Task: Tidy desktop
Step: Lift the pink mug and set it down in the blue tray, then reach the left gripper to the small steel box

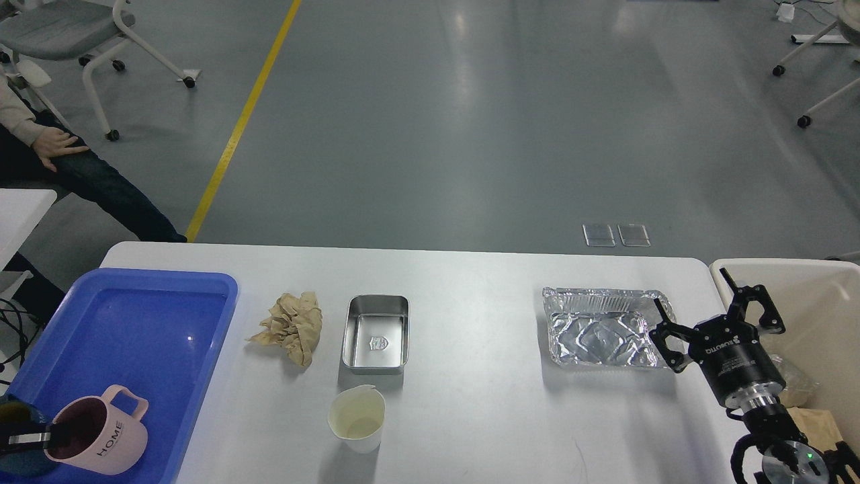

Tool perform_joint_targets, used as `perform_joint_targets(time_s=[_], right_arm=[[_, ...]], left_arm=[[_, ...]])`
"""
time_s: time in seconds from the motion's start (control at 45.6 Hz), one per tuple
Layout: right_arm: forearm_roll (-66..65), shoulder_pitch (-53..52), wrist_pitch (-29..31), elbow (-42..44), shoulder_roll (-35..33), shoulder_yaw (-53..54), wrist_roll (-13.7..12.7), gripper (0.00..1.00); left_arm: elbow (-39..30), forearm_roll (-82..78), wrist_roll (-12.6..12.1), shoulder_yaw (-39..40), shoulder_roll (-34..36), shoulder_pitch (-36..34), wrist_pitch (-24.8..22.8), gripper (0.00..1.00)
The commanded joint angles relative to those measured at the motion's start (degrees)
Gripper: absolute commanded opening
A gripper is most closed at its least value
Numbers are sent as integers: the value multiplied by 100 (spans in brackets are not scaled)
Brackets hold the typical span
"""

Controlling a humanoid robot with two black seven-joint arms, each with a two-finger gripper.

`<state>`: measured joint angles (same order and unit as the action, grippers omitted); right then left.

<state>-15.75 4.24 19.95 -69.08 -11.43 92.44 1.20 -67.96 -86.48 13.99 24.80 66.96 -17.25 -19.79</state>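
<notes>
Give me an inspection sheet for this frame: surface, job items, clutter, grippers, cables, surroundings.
Surface: white desktop, no spills seen.
Job's things: pink mug in blue tray; cream bin at the right edge.
Clutter: crumpled brown paper, metal tin, paper cup, foil tray, all loose on the desktop.
Grippers: left gripper at the mug's rim, fingers not distinguishable; right gripper open, empty, between the foil tray and the bin.
Cables: black cables left of the blue tray.
Surroundings: seated person and wheeled chair far left.
</notes>
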Motion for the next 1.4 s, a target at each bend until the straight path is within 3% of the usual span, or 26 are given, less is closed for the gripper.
perform_joint_targets(time_s=[0.0,0.197,0.373,0.46,0.658,0.855,1.008,1.381], right_arm=[[-7,-11,0,0,1,-24,3,100],[2,-11,0,0,1,-24,3,100],[-7,-11,0,-9,1,-24,3,100],[2,-20,-9,-9,1,-24,3,100],[2,-20,0,-27,1,-42,3,100],[2,-90,-9,-27,1,-42,-6,100],[2,-90,-9,-18,1,-51,-6,100],[2,-64,-9,-27,1,-42,-6,100]], left_arm=[[19,0,-11,-1,-130,-6,10,4],[19,9,-28,-1,-200,-6,98,12],[2,105,7,34,-253,-41,107,69],[-68,114,59,104,-174,-50,54,82],[-296,377,103,122,221,-314,2,87],[-1298,457,235,157,950,-665,19,88],[-1949,614,209,359,1109,-920,405,88],[-3074,887,139,386,1012,-666,1355,88]])
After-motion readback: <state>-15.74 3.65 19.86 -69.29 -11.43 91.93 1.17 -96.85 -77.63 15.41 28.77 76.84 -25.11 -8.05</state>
